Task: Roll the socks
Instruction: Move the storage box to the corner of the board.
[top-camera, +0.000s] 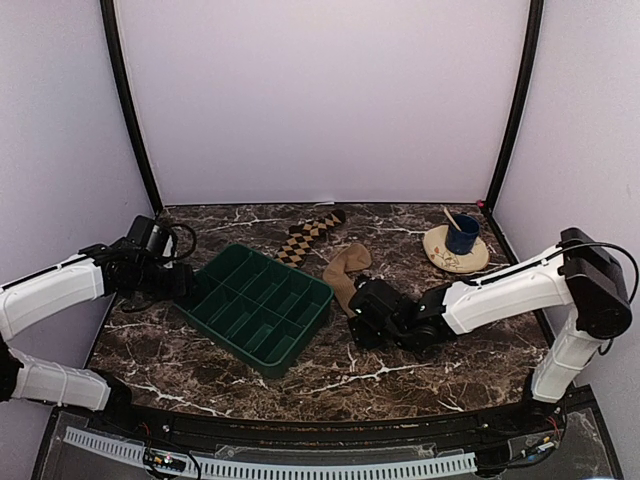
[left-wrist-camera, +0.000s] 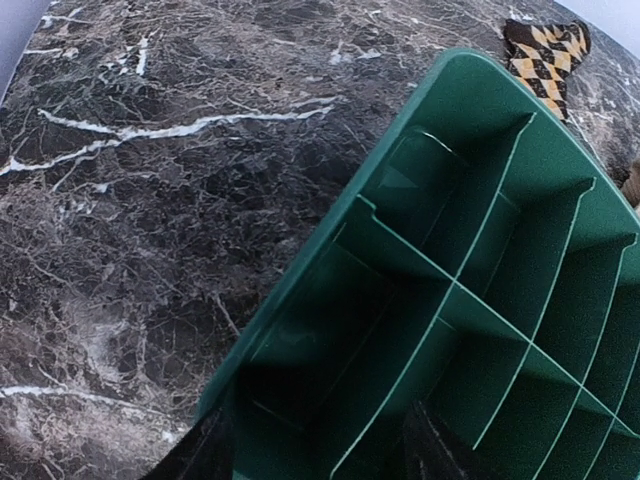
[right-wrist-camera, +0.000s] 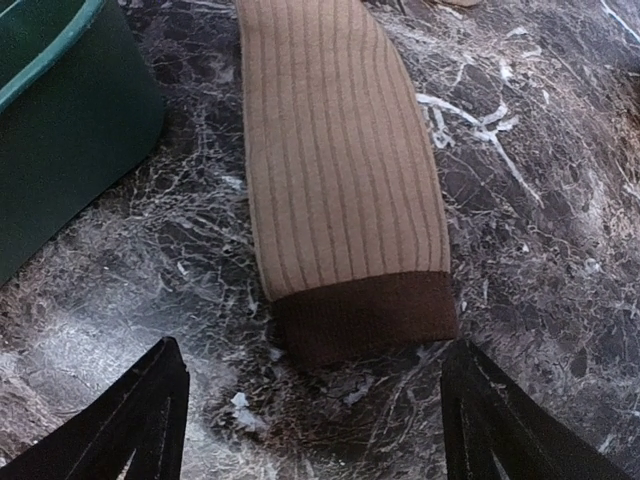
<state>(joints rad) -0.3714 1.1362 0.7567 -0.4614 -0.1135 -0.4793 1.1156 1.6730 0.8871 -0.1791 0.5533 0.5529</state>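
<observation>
Left claw (left-wrist-camera: 318, 432) sits partly open astride a corner wall of the glossy green plastic divider tray (top-camera: 305, 328). Can't tell if it's actually pinching it. Beyond the tray from that claw, the brown-and-black diamond-checkered knit sock (top-camera: 308, 236) lies flat. Right claw (right-wrist-camera: 320, 430) is spread wide and holding nothing, with the ribbed tan sock (right-wrist-camera: 340, 170) lying dark-brown end first just ahead of it. Veined dark marble tabletop (top-camera: 400, 385), pale lilac walls.

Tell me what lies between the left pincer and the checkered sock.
The green tray: the top view shows it lying across the stretch from the left pincer to the checkered sock, and the left wrist view agrees.
</observation>
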